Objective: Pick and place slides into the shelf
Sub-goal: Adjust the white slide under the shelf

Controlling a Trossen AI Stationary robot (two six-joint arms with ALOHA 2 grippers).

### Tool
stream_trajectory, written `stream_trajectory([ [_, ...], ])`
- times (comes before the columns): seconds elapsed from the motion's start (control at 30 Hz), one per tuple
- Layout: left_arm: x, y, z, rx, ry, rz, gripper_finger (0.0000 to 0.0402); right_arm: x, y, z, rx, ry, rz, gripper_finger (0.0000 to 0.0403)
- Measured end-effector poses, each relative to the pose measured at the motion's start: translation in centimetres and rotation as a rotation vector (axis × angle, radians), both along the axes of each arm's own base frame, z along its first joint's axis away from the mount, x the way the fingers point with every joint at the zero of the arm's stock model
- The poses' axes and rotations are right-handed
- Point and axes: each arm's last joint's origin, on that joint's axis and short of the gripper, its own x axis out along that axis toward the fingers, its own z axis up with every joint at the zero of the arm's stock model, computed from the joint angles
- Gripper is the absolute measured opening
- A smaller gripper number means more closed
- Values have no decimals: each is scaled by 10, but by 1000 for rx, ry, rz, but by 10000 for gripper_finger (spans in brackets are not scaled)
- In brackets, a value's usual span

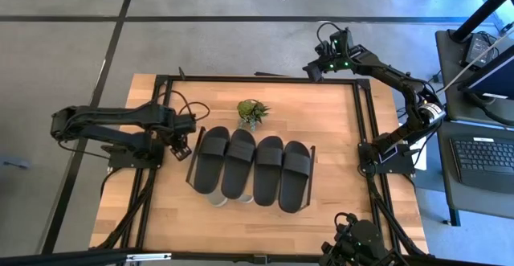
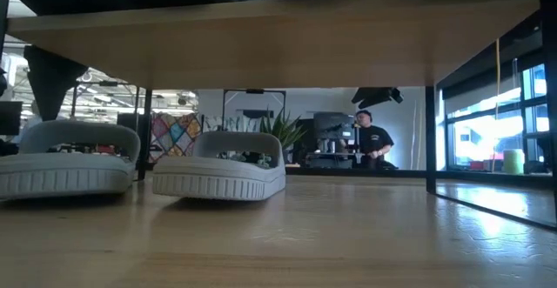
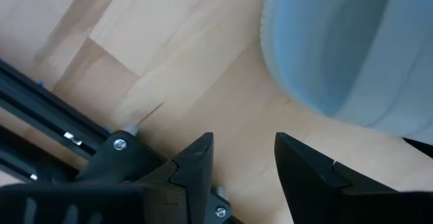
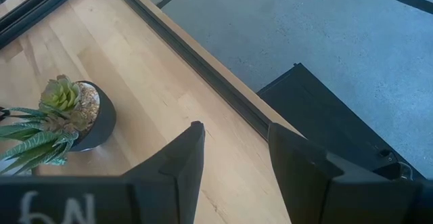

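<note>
Both grippers are empty, fingers parted with only a narrow gap between them. In its own wrist view the left gripper (image 3: 243, 160) hangs well above the tabletop (image 3: 169, 61), close to the rounded edge of a light grey-white slide (image 3: 338, 48) and the black rail (image 3: 47, 126), touching neither; from above, this left gripper (image 1: 181, 148) sits just beside the leftmost of the black slides (image 1: 251, 166). 4 of these lie side by side in a row on top of the shelf (image 1: 210, 199), almost hiding its board, with a light sole edge peeking out at the near end. The low view looks beneath the shelf board (image 2: 278, 27) and shows 2 light grey-white slides (image 2: 144, 162) resting on the table under it, next to each other toward the left arm's side. The right gripper (image 1: 315, 71) waits at the far right corner of the table, over the black frame (image 4: 203, 68), well apart from the shelf; its wrist view looks past the fingers to the small potted plant (image 4: 74, 119), which stands just behind the row of black slides. No brand can be read on the slides; pale marks on the right wrist housing are too cut off to read. Beyond the table, a person in dark clothes (image 2: 370, 140) shows in the room.
</note>
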Motion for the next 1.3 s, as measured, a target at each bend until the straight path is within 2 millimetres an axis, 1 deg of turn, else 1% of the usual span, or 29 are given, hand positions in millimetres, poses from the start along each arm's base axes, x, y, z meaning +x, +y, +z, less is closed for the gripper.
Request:
stream_trajectory([
  [0.23,4,1,-5,9,42,28,149,0,0,0,1,-1,-1,165],
  [0.47,6,5,-7,-4,68,113,149,0,0,0,2,-1,-1,165],
  [0.73,3,18,-7,-6,67,219,149,0,0,0,1,0,0,165],
  [1.03,1,29,-9,-2,82,198,149,0,0,0,0,0,1,165],
  [1.23,-1,33,-9,-2,85,304,149,0,0,0,0,-1,0,165],
  [1.3,-2,35,-8,30,85,322,149,0,0,0,0,0,0,165],
])
